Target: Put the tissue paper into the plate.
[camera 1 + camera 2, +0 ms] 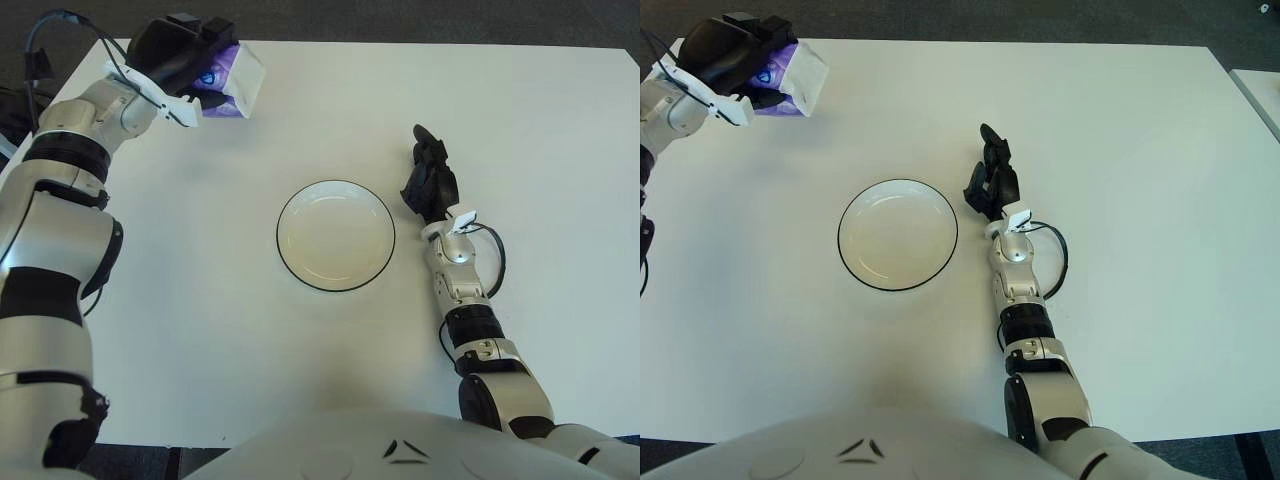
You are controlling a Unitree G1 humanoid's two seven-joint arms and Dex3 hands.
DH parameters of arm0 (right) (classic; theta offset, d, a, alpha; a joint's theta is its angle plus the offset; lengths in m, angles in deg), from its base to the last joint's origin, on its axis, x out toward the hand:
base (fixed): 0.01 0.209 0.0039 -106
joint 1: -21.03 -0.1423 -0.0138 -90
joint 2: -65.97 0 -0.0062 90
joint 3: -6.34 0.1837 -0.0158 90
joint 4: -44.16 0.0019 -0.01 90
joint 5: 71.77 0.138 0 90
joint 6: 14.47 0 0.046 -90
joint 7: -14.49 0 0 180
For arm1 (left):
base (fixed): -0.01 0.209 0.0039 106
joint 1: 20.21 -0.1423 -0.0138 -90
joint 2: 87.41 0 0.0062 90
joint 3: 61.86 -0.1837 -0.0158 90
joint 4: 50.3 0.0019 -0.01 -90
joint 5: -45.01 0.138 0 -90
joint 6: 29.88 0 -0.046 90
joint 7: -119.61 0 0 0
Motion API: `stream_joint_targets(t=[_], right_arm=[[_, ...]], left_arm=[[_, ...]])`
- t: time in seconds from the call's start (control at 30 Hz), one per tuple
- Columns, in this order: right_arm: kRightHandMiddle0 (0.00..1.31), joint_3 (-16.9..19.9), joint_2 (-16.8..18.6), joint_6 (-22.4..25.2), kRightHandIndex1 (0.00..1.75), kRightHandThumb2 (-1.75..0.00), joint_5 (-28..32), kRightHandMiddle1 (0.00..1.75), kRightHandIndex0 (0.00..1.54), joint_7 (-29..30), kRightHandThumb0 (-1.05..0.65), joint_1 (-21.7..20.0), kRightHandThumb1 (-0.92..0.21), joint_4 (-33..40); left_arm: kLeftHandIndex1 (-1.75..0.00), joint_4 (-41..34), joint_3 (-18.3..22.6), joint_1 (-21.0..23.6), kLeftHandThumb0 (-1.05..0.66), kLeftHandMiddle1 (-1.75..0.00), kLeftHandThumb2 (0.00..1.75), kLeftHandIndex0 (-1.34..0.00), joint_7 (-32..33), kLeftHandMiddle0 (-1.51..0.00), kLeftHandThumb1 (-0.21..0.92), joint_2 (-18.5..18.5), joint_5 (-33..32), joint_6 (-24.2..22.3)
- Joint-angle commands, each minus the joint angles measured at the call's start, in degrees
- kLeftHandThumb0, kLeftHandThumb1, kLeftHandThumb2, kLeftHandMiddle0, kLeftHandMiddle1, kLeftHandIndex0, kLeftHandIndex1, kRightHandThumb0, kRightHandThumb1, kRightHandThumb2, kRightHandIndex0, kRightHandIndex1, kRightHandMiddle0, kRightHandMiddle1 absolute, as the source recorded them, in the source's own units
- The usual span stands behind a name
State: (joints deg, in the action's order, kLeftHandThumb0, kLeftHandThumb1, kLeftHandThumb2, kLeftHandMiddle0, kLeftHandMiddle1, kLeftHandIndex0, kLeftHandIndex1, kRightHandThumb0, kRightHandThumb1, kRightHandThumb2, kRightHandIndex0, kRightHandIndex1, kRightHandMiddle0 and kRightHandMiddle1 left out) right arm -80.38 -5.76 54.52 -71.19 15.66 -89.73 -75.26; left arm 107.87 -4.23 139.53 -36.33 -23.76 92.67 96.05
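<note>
Robot posture, seen from the head camera. The left arm, silver-shelled with black joints, reaches forward and outward toward the far left corner of the view; its black three-finger left hand (180, 55) is raised at the wrist, fingers curled closed around a held white-and-purple tissue packet (232, 78). The right arm extends straight forward from the torso, forearm slim and silver with a looped black cable at the wrist. The black three-finger right hand (430, 180) points forward, fingers loosely together and holding nothing.
</note>
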Motion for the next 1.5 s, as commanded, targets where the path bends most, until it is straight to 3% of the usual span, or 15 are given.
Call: stream_joint_targets(t=[0.0,0.47,0.83,1.23,1.47], right_arm=[[0.0,0.21,0.16,6.02,0.01,-1.01,0.18,0.43,0.21,0.02,-0.7,6.27,-0.92,-8.23],[0.0,0.36,0.08,5.84,0.0,-1.01,0.37,0.41,0.2,-0.12,-0.71,5.82,-0.92,-8.9],[0.0,0.34,-0.29,5.45,0.0,-1.01,0.14,0.39,0.2,0.04,-0.72,5.99,-0.92,-9.13],[0.0,0.09,-0.37,5.82,0.01,-1.01,-0.27,0.41,0.21,0.74,-0.73,6.37,-0.92,-8.33],[0.0,-0.08,-0.32,6.14,0.01,-1.01,-0.59,0.42,0.21,1.43,-0.74,6.85,-0.92,-7.46]], left_arm=[[-1.75,-0.52,0.43,2.17,-0.51,-1.75,1.4,-0.67,-0.34,-1.16,0.24,-0.1,0.15,0.88],[-1.75,-6.57,1.2,-0.98,-0.52,-1.75,1.42,-0.69,1.11,-1.16,0.23,1.8,0.27,2.86],[-1.75,-24.11,3.09,-10.5,-0.51,-1.75,1.38,-0.66,-1.49,-1.18,0.26,4.24,-1.87,4.95],[-1.75,-38.27,6.19,-15.97,-0.51,-1.75,1.4,-0.67,-9.97,-1.23,0.24,6.34,-6.11,10.04],[-1.75,-45.71,7.57,-20.87,-0.51,-1.75,1.4,-0.67,-16.98,-1.23,0.24,7.18,-9.23,9.93]])
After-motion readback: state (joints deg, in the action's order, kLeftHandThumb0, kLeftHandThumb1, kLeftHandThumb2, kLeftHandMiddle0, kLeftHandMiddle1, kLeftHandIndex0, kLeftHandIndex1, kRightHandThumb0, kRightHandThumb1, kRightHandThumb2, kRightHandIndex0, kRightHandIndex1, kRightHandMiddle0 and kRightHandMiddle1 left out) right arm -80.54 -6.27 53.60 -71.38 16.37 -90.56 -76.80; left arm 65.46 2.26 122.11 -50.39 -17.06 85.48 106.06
